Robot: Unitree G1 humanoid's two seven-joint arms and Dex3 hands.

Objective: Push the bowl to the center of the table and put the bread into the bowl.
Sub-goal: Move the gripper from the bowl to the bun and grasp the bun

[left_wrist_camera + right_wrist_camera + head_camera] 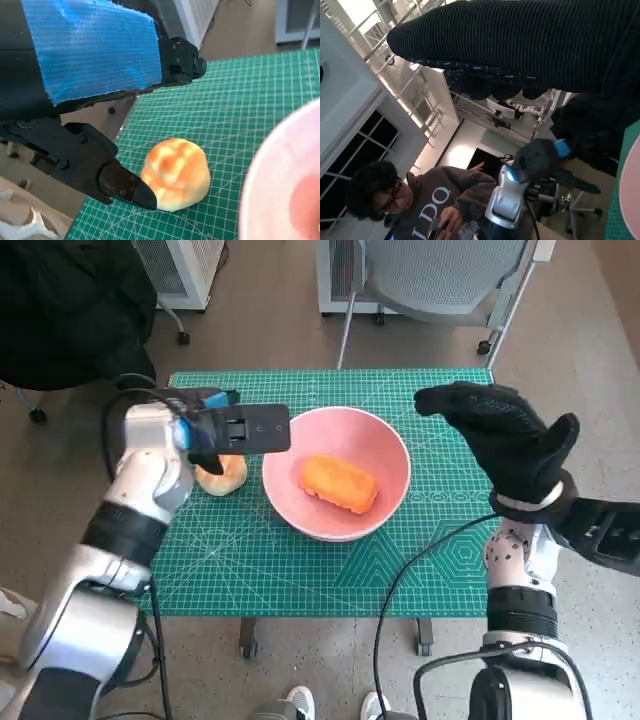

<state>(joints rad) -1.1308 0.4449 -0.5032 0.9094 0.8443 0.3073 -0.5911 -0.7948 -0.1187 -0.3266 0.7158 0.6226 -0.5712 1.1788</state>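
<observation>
Pink bowl (336, 474) mid-frame on our green mat (300, 570), orange bread (340, 483) inside, round bun (222, 474) just left of it — our left hand (232, 430) above the bun, a fingertip (135, 191) close to it, grasping nothing, our right hand (505, 438) raised at right, fingers spread, empty.

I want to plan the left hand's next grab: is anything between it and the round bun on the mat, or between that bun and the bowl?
Nothing visible blocks either. The left hand hovers over the bun, one fingertip right beside it. Only bare mat separates the bun from the bowl, which already holds an orange bread.
</observation>
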